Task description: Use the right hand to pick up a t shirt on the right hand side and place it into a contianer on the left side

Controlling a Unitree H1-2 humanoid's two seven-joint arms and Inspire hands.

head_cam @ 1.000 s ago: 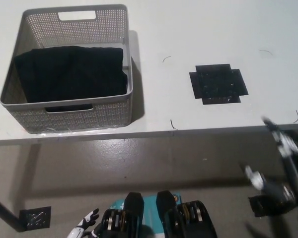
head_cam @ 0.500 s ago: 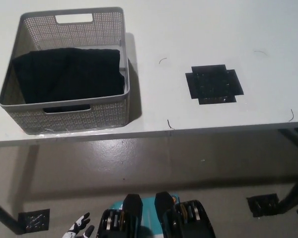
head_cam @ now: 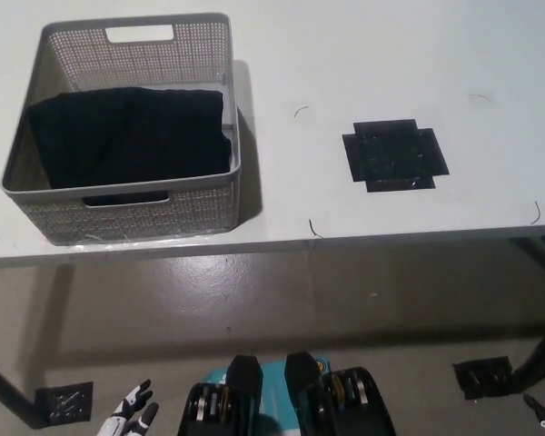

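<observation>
White table [head_cam: 391,54] | t shirt [head_cam: 132,136] inside basket [head_cam: 136,211] | right fully open

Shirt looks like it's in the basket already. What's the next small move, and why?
Probably none on the shirt: let the right hand settle at the robot's side. The black shirt lies inside the grey basket at the table's left, nothing hanging over the rim. The black cross mark on the right is bare. The left hand rests low, fingers apart, holding nothing.
</observation>
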